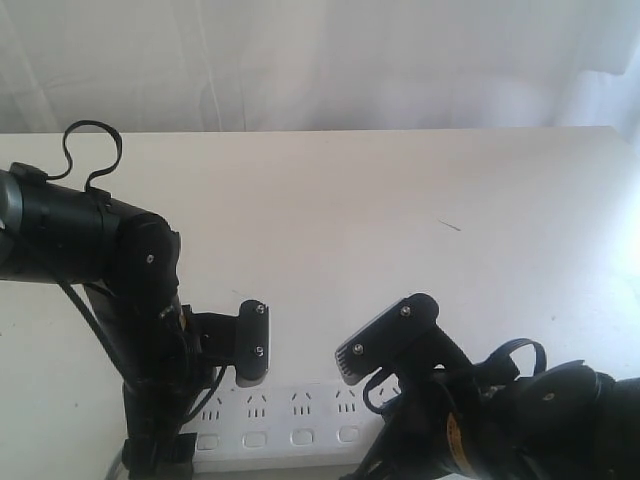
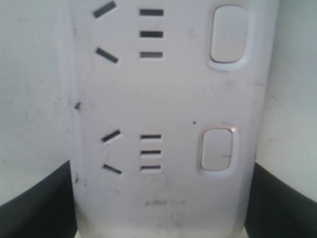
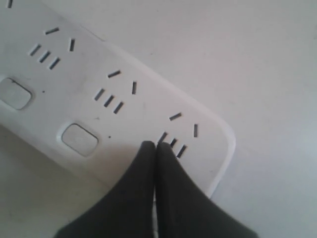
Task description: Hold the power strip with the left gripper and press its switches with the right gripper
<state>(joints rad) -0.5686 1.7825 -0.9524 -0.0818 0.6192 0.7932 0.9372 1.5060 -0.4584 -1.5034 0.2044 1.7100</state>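
The white power strip (image 1: 300, 420) lies along the table's near edge, its switches (image 1: 302, 437) in a row below the sockets. My left gripper (image 1: 225, 415) straddles the strip's left end. In the left wrist view its black fingers (image 2: 34, 203) press against both long sides of the power strip (image 2: 168, 99), with two switches (image 2: 217, 149) in sight. My right gripper (image 3: 156, 146) is shut and empty, its tips together on the power strip (image 3: 124, 114) by the last socket. A switch (image 3: 79, 140) shows beside them. In the exterior view the right gripper (image 1: 348, 365) hangs over the strip's right part.
The white table (image 1: 400, 220) stretches back to a white curtain (image 1: 320, 60). A small dark mark (image 1: 450, 225) lies on it at the right. Both black arms crowd the near edge.
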